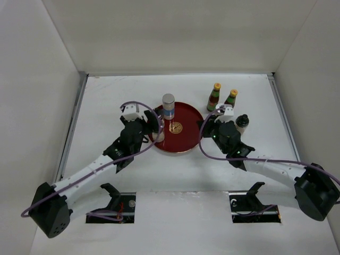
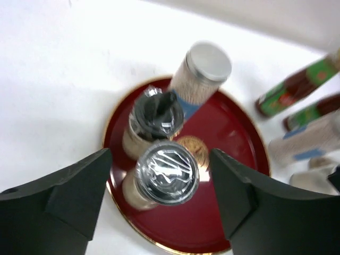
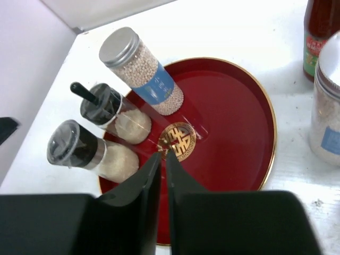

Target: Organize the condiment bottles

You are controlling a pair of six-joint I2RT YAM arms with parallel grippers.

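Observation:
In the left wrist view two squat dark-capped jars [image 2: 166, 170] [image 2: 156, 114] and a silver-capped cylinder [image 2: 204, 71] stand on the red round tray [image 2: 234, 138]. My left gripper [image 2: 161, 159] is open, one jaw on each side of the nearer jar, not touching it. In the top view the left gripper [image 1: 155, 127] hangs over the tray's left edge. My right gripper [image 3: 163, 155] is shut and empty over the tray's right edge. Two slim brown yellow-capped bottles [image 1: 214, 96] [image 1: 230, 98] stand off the tray. A third jar [image 1: 242, 122] stands right of the right gripper [image 1: 204, 126].
A second silver-capped cylinder [image 3: 326, 106] stands on the white table just right of the tray [image 3: 234, 133], beside a brown bottle [image 3: 319, 32]. White walls close in the table [image 1: 106, 159] at the back and both sides. The tray's right half is bare.

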